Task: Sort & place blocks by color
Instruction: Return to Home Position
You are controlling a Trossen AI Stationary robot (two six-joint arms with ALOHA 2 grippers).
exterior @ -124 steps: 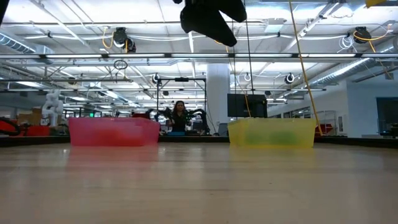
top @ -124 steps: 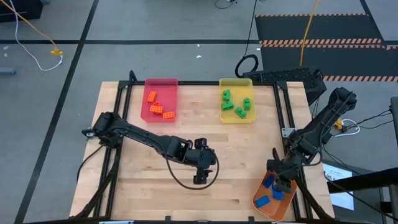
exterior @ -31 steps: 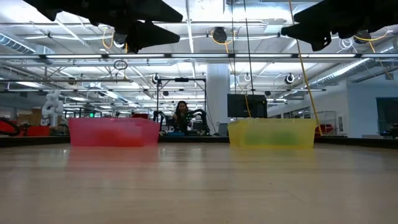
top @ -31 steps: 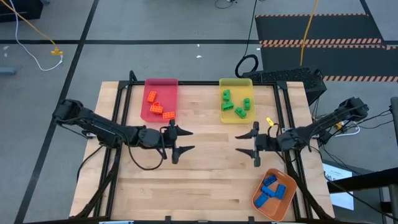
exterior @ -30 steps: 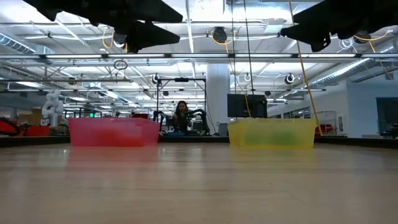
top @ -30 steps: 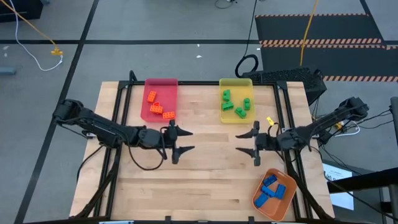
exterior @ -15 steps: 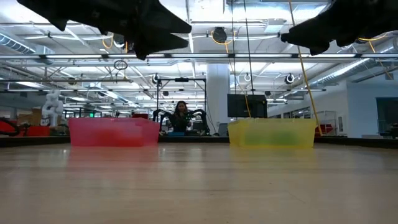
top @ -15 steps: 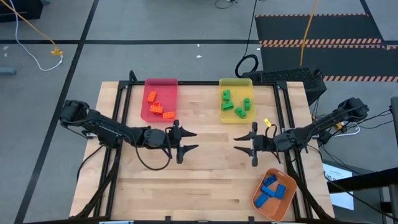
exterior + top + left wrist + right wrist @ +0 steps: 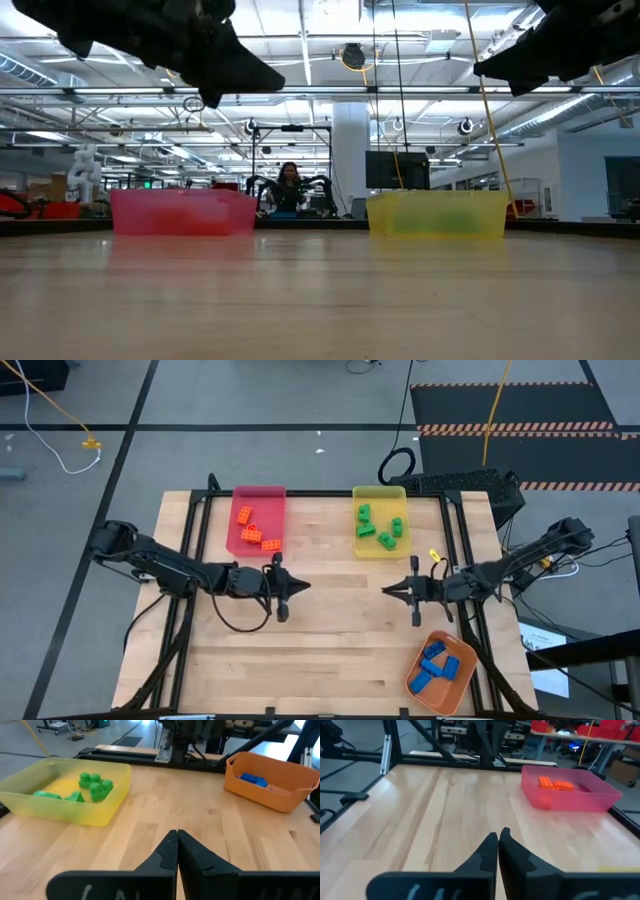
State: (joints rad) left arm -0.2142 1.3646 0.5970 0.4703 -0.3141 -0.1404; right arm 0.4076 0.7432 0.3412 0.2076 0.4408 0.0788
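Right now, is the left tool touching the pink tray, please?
Apart. The low view shows a gap between the left tool and the pink tray.

Left arm point(image 9: 150, 38), right arm point(image 9: 565, 40) cropped at low view's top (blocks point(image 9: 445, 217) blurred behind yellow tray point(image 9: 385, 224))

The wooden table point(image 9: 330, 630) carries a pink tray point(image 9: 262, 505), a yellow tray point(image 9: 385, 495) and an orange tray point(image 9: 453, 694).

that pale wooden plank table point(image 9: 165, 805) is smooth with a soft sheen. yellow plastic tray point(image 9: 65, 812) looks translucent, orange plastic tray point(image 9: 270, 795) opaque and glossy, green studded plastic bricks point(image 9: 97, 787) shiny.
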